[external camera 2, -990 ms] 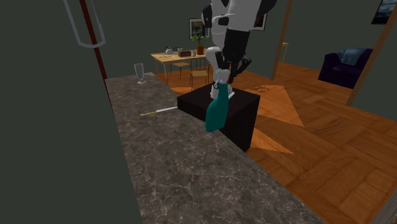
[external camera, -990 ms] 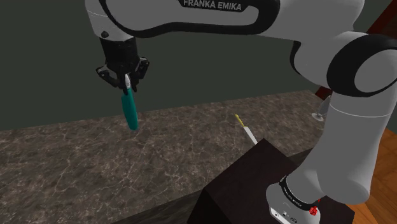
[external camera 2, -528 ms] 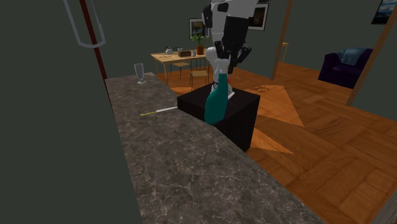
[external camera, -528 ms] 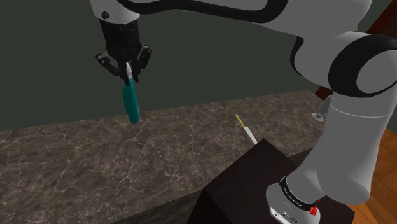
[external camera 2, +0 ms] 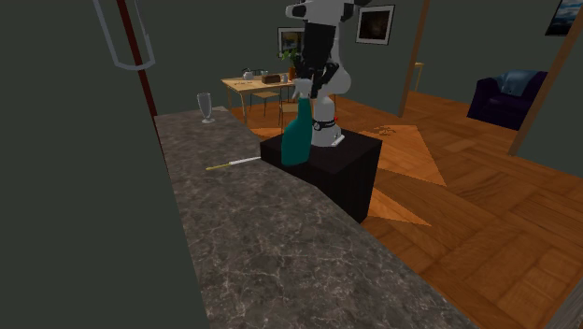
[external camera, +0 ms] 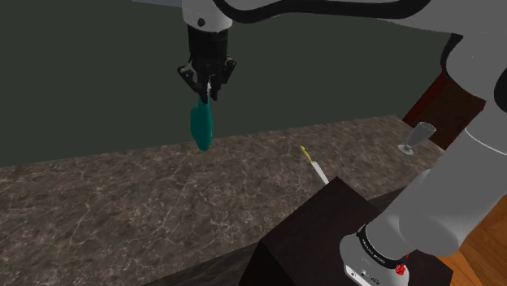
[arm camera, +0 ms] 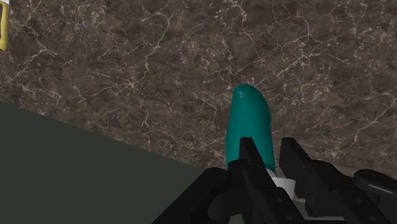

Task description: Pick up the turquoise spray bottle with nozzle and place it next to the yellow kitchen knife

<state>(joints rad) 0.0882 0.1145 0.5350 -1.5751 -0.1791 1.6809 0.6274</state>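
The turquoise spray bottle (external camera: 201, 123) hangs in the air above the dark marble counter (external camera: 122, 203), held by its white nozzle end. My black gripper (external camera: 208, 88) is shut on that top end. In the second exterior view the bottle (external camera 2: 298, 137) hangs from the gripper (external camera 2: 306, 93) over the counter's edge. The wrist view has the bottle (arm camera: 251, 129) clasped between my fingers (arm camera: 249, 156), its base pointing at the marble. The yellow-handled knife (external camera: 313, 166) lies flat on the counter, to the bottle's right in the shoulder view; it is the thin knife (external camera 2: 234, 164) in the second exterior view.
A stemmed glass (external camera: 415, 136) stands on the counter at the shoulder view's right, past the knife. A dark wall (external camera: 97, 73) runs along the back of the counter. My dark box stand (external camera: 325, 236) sits against the counter's front edge.
The gripper has carried the bottle to the shoulder view's right, toward the knife, and the hand has turned. The bottle stays gripped and off the counter.
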